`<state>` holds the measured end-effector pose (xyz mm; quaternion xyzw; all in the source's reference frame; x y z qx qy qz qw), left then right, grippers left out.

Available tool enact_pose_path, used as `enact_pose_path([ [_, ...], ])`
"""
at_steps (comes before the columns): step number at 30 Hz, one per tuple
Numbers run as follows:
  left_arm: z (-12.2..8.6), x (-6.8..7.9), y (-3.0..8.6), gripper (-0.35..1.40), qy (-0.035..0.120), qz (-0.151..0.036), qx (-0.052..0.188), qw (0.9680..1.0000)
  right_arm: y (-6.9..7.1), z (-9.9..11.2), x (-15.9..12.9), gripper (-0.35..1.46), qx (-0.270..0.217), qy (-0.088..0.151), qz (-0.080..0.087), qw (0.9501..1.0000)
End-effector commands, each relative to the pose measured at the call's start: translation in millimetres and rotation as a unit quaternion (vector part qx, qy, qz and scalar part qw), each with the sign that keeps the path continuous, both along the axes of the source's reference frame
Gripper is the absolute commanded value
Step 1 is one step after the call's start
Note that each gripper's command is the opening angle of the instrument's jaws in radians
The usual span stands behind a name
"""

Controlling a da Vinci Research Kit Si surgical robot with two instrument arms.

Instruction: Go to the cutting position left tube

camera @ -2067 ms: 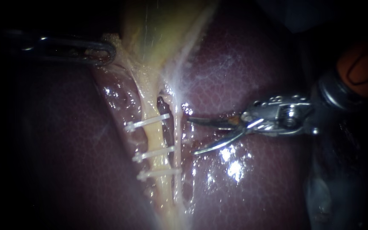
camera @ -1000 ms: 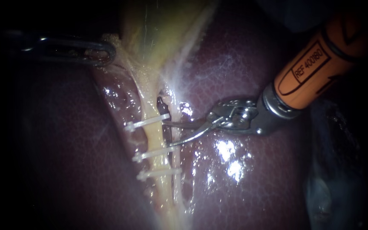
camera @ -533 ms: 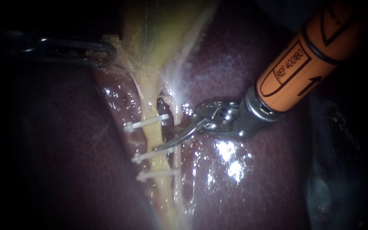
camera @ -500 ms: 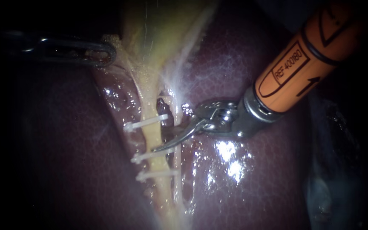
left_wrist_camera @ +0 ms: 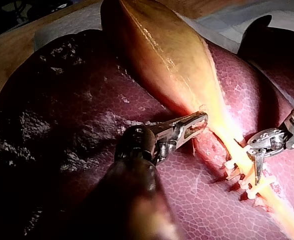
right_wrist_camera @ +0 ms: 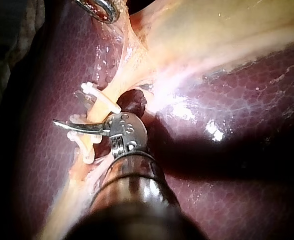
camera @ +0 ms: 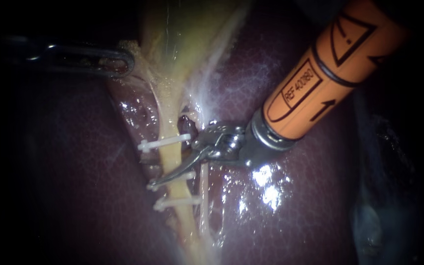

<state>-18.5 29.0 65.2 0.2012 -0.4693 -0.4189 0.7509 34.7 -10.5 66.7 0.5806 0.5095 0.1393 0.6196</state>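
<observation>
In the endoscope view, the right instrument [camera: 175, 169] is seen with its blades parted: one blade is laid across the left tube [camera: 170, 154], between the upper clip [camera: 165, 142] and the middle clip [camera: 188, 175], while the other is hidden behind that tube. The left instrument [camera: 121, 61], well apart from it, is clamped on the gallbladder [camera: 172, 44]. In the left wrist view, the left instrument [left_wrist_camera: 194, 122] is shown closed on the gallbladder [left_wrist_camera: 166, 55], with the right instrument [left_wrist_camera: 256, 167] ahead of it. In the right wrist view, the left tube [right_wrist_camera: 118, 85] is crossed by the right instrument [right_wrist_camera: 82, 126], with the liver [right_wrist_camera: 226, 165] beside it
</observation>
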Motion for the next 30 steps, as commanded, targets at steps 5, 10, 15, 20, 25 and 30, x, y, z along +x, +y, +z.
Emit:
enact_pose_path([
  [5, 0.0, 0.0, 0.0, -0.35, 0.000, 0.000, 0.000, 1.0000, 0.1, -0.2, 0.9, 1.31, -0.005, 0.015, -0.006, 0.9999],
  [10, 0.0, 0.0, 0.0, -0.35, 0.000, 0.000, 0.000, 1.0000, 0.2, -2.3, 1.2, 1.29, 0.005, 0.030, 0.001, 0.9995],
  [15, 0.0, 0.0, 0.0, -0.35, 0.000, 0.000, 0.000, 1.0000, 0.9, -5.1, 1.2, 1.29, 0.004, 0.037, 0.002, 0.9993],
  [20, 0.0, 0.0, 0.0, -0.35, 0.000, 0.000, 0.000, 1.0000, 1.1, -6.1, 1.2, 1.28, 0.005, 0.041, 0.004, 0.9991],
  [25, 0.0, 0.0, 0.0, -0.35, 0.000, 0.000, 0.000, 1.0000, 1.1, -5.7, 1.2, 1.28, 0.004, 0.041, 0.004, 0.9992],
  [30, 0.0, 0.0, 0.0, -0.35, 0.000, 0.000, 0.000, 1.0000, 1.1, -5.5, 1.0, 1.28, 0.003, 0.038, 0.007, 0.9992],
])
